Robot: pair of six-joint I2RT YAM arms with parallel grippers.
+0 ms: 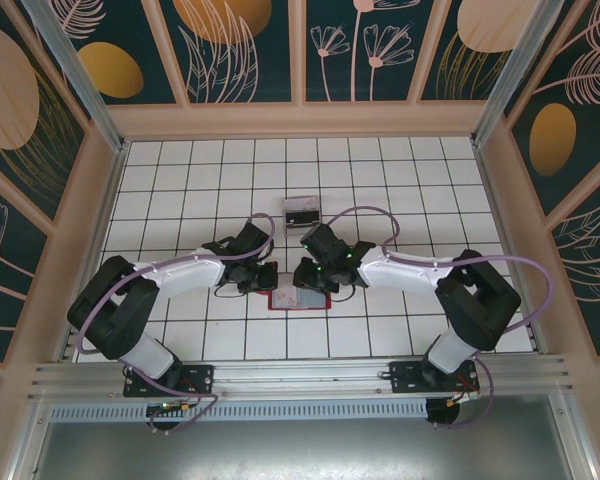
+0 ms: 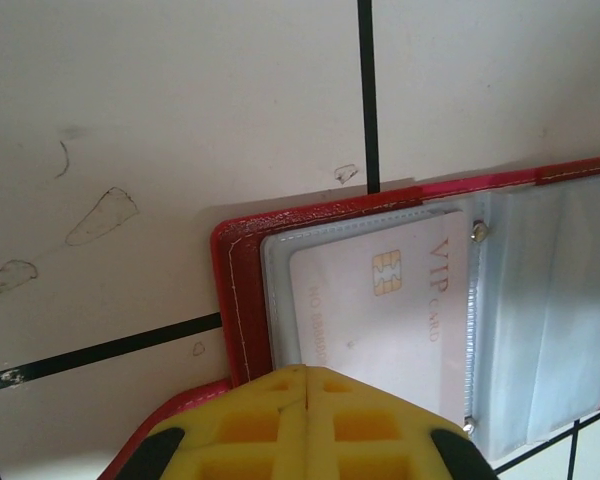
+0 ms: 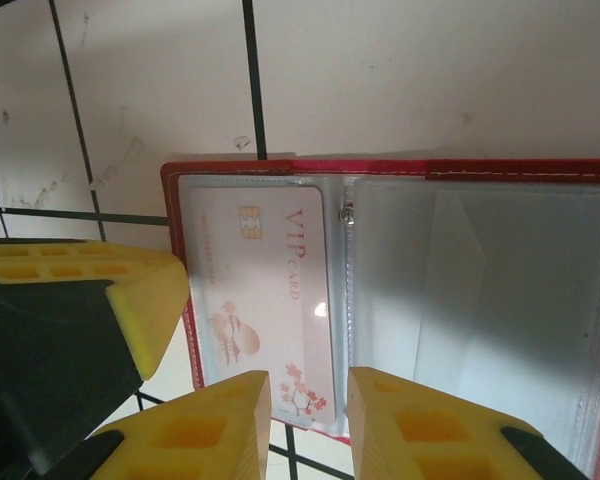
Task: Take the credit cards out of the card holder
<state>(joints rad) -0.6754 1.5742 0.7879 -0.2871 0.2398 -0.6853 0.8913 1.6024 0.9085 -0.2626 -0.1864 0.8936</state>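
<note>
The red card holder (image 1: 280,300) lies open on the tiles between both arms. Its red border (image 2: 242,290) frames clear grey pockets. A pale VIP credit card (image 2: 380,300) with a gold chip sits in the left pocket. My left gripper (image 2: 307,375) is shut, its yellow tips meeting over the card's near edge at the holder's rim; nothing shows between them. In the right wrist view the card (image 3: 265,290) lies in the holder (image 3: 380,168). My right gripper (image 3: 310,400) is open, with the card's blossom-printed end between its fingers. The right pockets look empty.
A small clear plastic box (image 1: 302,210) stands on the tiles just beyond the grippers. A yellow finger (image 3: 130,290) of the left gripper sits at the holder's left edge. Wooden walls ring the white tiled floor (image 1: 420,180), which is open only on the near side.
</note>
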